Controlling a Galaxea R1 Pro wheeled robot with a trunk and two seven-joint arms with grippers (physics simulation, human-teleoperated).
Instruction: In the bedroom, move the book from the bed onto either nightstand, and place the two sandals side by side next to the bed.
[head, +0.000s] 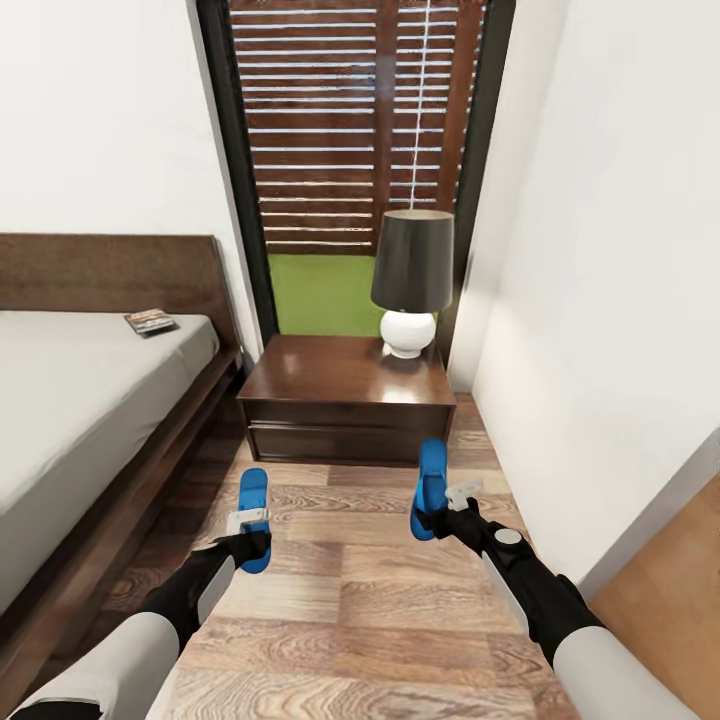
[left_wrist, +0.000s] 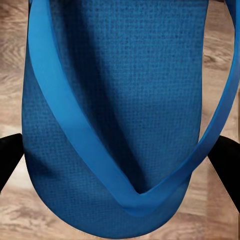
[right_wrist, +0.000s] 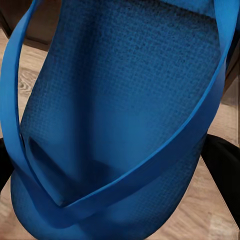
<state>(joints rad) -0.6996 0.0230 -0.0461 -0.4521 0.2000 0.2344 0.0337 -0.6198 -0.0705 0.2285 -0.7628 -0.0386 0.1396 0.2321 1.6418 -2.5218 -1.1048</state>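
Now | left gripper (head: 250, 540) pinching one sandal (head: 254, 515) | right gripper (head: 440, 510) pinching the other sandal (head: 431, 485), lower centre | I'm carrying both to pair beside the bed (head: 90, 400).

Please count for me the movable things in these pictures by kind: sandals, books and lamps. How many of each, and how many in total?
Blue sandals: 2, one in the left gripper (left sandal), one in the right gripper (right sandal)
Book: 1, the book on the bed
Lamp: 1, the lamp on the nightstand
Total: 4
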